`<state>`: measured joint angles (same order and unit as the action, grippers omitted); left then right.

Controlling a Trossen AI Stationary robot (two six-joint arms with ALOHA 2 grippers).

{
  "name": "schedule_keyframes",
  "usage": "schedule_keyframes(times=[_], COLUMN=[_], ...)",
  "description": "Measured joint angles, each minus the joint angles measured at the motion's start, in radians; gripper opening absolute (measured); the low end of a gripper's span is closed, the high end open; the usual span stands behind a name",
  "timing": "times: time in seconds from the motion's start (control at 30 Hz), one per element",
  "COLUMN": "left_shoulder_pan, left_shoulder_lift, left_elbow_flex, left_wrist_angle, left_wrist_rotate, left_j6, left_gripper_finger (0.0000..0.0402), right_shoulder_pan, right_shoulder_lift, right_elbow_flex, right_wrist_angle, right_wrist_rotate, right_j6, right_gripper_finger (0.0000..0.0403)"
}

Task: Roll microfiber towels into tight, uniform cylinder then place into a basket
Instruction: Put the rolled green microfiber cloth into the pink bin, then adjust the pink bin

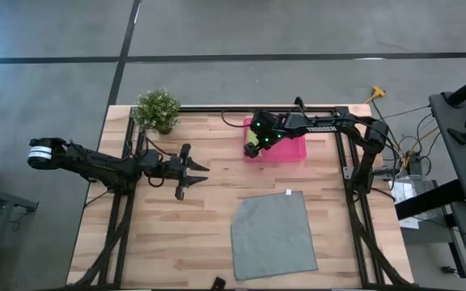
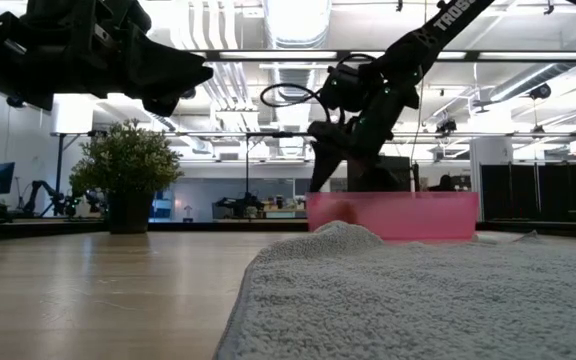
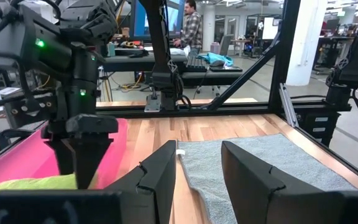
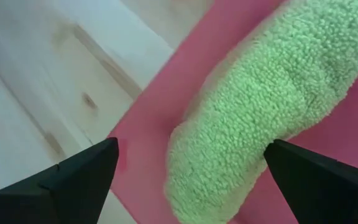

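A lime green towel [image 4: 260, 106], rolled into a thick cylinder, lies on the floor of the pink basket [image 4: 160, 118] near one of its walls. My right gripper [image 4: 191, 180] hangs open just above it, slanting down, one finger on each side of the roll's near end and clear of it. The basket [image 1: 290, 149] stands at the table's far side. The grey towel [image 1: 273, 234] lies spread flat near the front edge, its white tag at the far edge. My left gripper [image 1: 196, 174] waits open and level left of centre, with nothing between its fingers.
A small potted plant [image 1: 158, 109] stands at the far left corner. Bare wood lies between the left gripper and the grey towel. A black frame runs along the table's sides and back. A person stands at a desk far behind the table.
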<state>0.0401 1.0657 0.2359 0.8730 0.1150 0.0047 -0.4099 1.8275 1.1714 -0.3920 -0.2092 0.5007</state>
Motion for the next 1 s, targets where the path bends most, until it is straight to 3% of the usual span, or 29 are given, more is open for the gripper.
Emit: schedule_keyframes(times=[0.17, 0.63, 0.87, 1.0], left_shoulder_pan=[0.0, 0.0, 0.0, 0.001], left_shoulder_lift=[0.0, 0.0, 0.0, 0.0], left_elbow_flex=[0.0, 0.0, 0.002, 0.007], left_wrist_angle=[0.0, 0.0, 0.0, 0.0], left_wrist_rotate=[0.0, 0.0, 0.0, 0.0], left_j6=[0.0, 0.0, 0.0, 0.001], left_gripper_finger=[0.0114, 0.0114, 0.0114, 0.0114], right_shoulder_pan=[0.0, 0.0, 0.01, 0.099], right_shoulder_lift=[0.0, -0.042, -0.182, -0.252], right_elbow_flex=[-0.003, 0.004, 0.028, 0.03], right_wrist_angle=[0.041, -0.106, -0.229, -0.138], right_wrist_rotate=[0.0, 0.004, 0.165, 0.216], right_j6=[-0.001, -0.045, -0.108, -0.142], right_gripper_finger=[0.0395, 0.0395, 0.0395, 0.0393])
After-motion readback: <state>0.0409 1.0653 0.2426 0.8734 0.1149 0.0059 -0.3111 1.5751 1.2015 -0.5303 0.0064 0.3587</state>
